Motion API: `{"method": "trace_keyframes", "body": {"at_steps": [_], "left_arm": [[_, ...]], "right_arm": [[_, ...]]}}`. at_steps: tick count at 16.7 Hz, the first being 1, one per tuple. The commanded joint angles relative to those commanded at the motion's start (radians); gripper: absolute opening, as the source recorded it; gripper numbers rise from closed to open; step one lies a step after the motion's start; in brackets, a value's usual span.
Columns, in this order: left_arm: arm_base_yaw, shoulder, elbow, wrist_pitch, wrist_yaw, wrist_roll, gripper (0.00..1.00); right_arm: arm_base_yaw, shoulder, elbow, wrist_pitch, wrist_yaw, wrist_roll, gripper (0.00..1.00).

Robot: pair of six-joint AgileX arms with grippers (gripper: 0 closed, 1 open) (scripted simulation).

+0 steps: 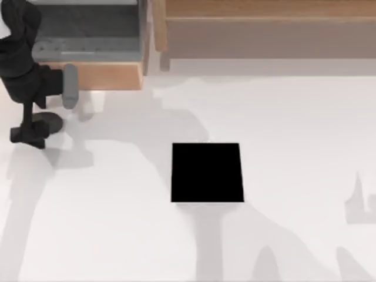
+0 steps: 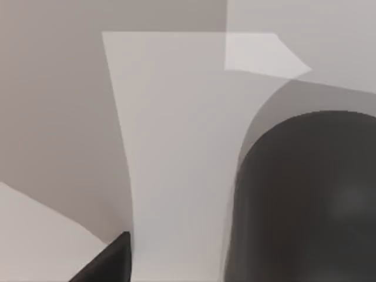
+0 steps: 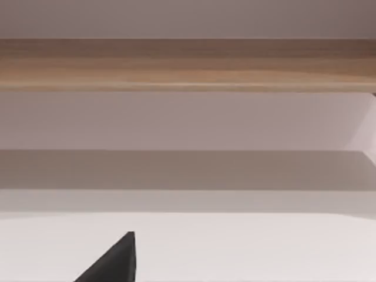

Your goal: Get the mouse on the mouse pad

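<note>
Mouse [image 2: 305, 200], lying crosswise beside left hand [image 1: 48, 114] (grip: cannot tell), sits left of mouse pad [image 1: 207, 173].

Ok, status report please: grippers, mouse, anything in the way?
Left gripper at the mouse, far left. Mouse on the table, apart from the mouse pad. Right gripper idle, facing a wooden rail. Nothing between.

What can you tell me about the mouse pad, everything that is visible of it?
The mouse pad is a flat, plain black mat, nearly square, with a matte look and no print or border. It lies flat on the white table, near the middle of the top view, its edges square to the picture. Nothing rests on it and only the table touches it. The mouse lies well apart, at the table's far left.
</note>
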Motion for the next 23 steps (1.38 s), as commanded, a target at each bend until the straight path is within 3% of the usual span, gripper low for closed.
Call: {"method": "trace_keyframes", "body": {"at_steps": [12,23], "left_arm": [[0.000,0.000,0.000,0.000,0.000,0.000,0.02],[-0.002,-0.038,-0.006,-0.039,0.002,-0.010,0.00]], "right_arm": [[0.000,0.000,0.000,0.000,0.000,0.000,1.00],[0.000,0.000,0.000,0.000,0.000,0.000,1.00]]}}
